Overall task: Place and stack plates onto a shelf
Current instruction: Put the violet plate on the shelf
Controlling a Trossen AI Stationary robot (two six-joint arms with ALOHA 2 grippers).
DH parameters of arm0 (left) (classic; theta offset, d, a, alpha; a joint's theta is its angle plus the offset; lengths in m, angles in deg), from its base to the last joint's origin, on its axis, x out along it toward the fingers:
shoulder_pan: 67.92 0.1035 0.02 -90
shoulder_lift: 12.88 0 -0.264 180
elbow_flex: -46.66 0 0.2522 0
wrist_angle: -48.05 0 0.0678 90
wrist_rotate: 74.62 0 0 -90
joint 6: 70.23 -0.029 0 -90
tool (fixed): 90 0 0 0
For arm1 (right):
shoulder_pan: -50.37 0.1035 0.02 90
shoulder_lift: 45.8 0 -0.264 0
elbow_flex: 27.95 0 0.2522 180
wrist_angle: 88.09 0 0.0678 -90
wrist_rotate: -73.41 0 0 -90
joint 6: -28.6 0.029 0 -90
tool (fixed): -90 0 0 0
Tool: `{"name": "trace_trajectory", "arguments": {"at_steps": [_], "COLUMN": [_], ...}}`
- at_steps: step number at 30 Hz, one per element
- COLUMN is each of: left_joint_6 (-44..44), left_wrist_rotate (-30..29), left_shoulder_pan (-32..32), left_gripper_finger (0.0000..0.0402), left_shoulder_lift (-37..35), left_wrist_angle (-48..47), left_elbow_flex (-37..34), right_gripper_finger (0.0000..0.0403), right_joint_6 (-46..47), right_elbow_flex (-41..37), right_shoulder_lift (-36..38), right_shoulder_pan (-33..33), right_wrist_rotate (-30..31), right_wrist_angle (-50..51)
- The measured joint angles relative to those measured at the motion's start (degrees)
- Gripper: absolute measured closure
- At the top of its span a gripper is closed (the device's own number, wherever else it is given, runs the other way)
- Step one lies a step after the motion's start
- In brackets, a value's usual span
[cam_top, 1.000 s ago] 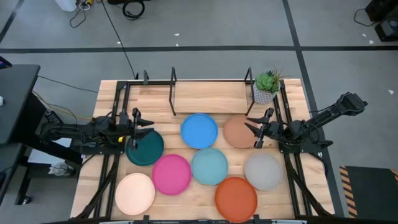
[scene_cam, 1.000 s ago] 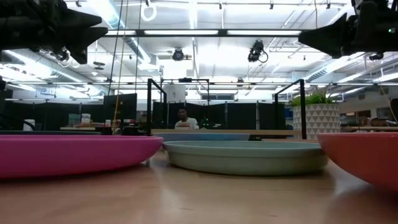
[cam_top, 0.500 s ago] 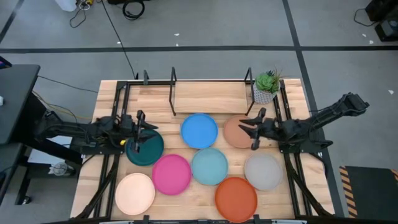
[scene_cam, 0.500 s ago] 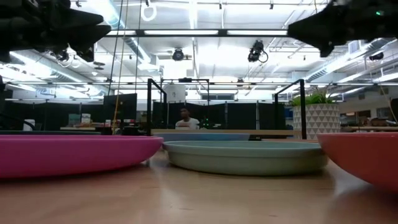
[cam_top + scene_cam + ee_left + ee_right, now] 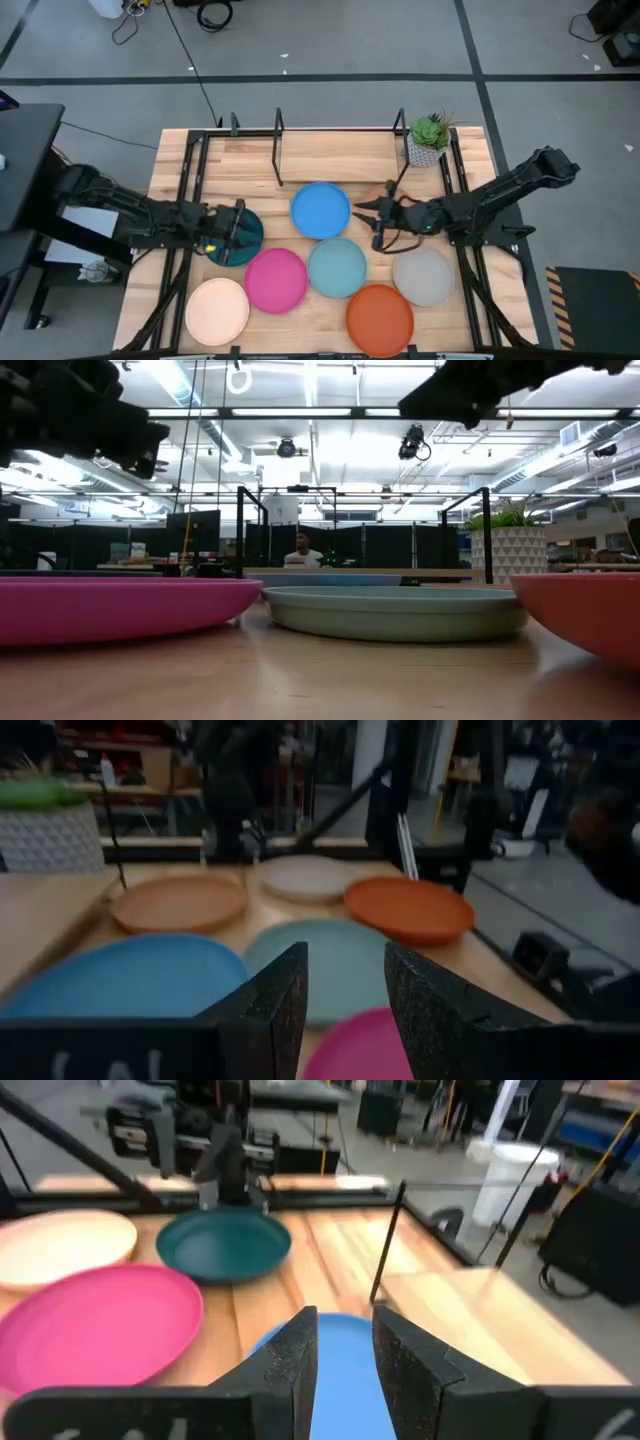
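Eight plates spread flat on the wooden table (image 5: 340, 155), none yet on the shelf (image 5: 338, 135), whose black rods stand along the far edge.

Blue plate (image 5: 321, 210) nearest the shelf, with tan plate (image 5: 377, 215) just to its right, largely covered by the right arm in the high view. Dark teal plate (image 5: 247, 228) at the left, partly hidden under the left arm. Magenta plate (image 5: 275, 279), light teal plate (image 5: 336, 267) and grey plate (image 5: 423, 276) in a row nearer the front, the first two touching or nearly so. Cream plate (image 5: 215, 311) and orange plate (image 5: 380, 313) closest to the front edge.

Left claw (image 5: 234, 233) hovering over the dark teal plate, fingers (image 5: 268, 1005) slightly apart, nothing between them. Right claw (image 5: 370, 222) reaching in over the gap between blue and tan plates, fingers (image 5: 296, 1352) a little apart, likewise holding nothing.

Potted plant (image 5: 429, 138) at the table's far right corner, beside the shelf. Person (image 5: 297, 551) visible far off in the room behind, in the low view.
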Motion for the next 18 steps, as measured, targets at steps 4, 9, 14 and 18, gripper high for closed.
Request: {"name": "trace_trajectory", "arguments": {"at_steps": [4, 9, 14, 18], "left_joint_6": [-0.1, -0.1, 0.1, 0.9], "left_wrist_rotate": [-7.9, -15.1, -16.8, -16.8], "left_shoulder_pan": [-5.0, -8.3, -9.4, -9.6], "left_gripper_finger": [0.0260, 0.0260, 0.0260, 0.0260], "left_shoulder_lift": [5.2, 11.5, 17.0, 21.1], "left_wrist_angle": [2.9, 8.4, 14.1, 17.6], "left_elbow_flex": [0.0, 0.0, 0.0, 0.0], "right_gripper_finger": [0.0298, 0.0298, 0.0298, 0.0298], "right_joint_6": [4.2, 9.8, 15.1, 14.8], "right_elbow_flex": [6.1, 14.3, 20.9, 24.6], "right_shoulder_lift": [-5.7, -12.1, -17.5, -21.8], "right_shoulder_pan": [0.0, -0.2, -0.9, -1.3], "right_wrist_rotate": [-0.8, -3.5, -7.3, -10.2], "right_wrist_angle": [10.1, 25.8, 40.3, 46.9]}}
